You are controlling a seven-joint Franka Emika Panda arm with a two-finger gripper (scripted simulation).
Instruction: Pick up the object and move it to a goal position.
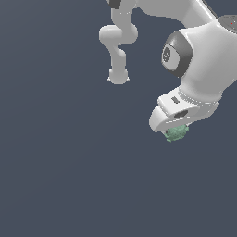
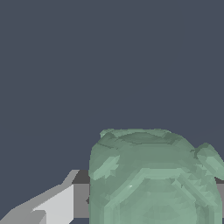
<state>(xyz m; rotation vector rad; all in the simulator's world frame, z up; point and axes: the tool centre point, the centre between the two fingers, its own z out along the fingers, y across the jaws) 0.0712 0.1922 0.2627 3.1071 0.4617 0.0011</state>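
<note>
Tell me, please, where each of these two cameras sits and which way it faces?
Exterior view: off the arm, apparently looking steeply down on the dark floor; shows the white arm, the tool and the pale-green object under it.
Wrist view: on the wrist, looking along the tool at the object close up; one grey finger shows beside it.
Shared: the object and the tool.

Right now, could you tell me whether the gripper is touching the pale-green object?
Touching: in the wrist view, the object sits against a gripper finger, with no gap.

light: even, flat (simulator render) | shadows: soft shading only | glare: faint | focus: sharp, blocky edges
</note>
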